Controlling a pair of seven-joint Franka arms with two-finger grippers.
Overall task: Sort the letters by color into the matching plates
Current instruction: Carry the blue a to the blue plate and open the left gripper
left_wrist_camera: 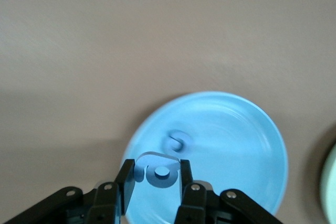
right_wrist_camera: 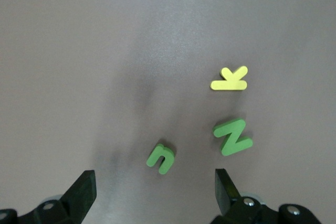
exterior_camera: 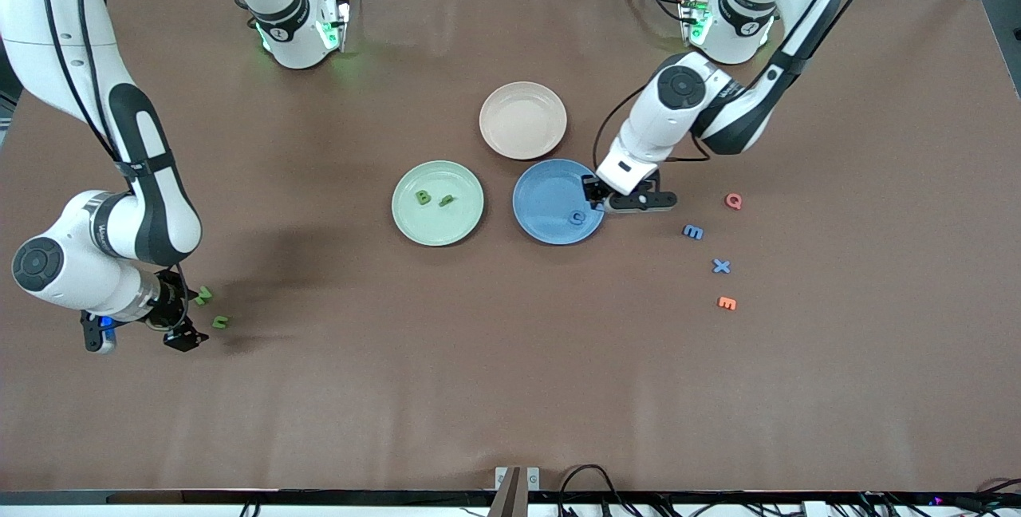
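Starting at the right arm's end of the table, the right gripper hangs with its jaws spread wide and empty over two green letters, an N and a U, with a yellow K just beside them. Toward the middle, the green plate holds a green B and a second green letter. Next, the blue plate holds a blue C; above it the left gripper pinches a blue a. A blue m and X lie on the table toward the left arm's end
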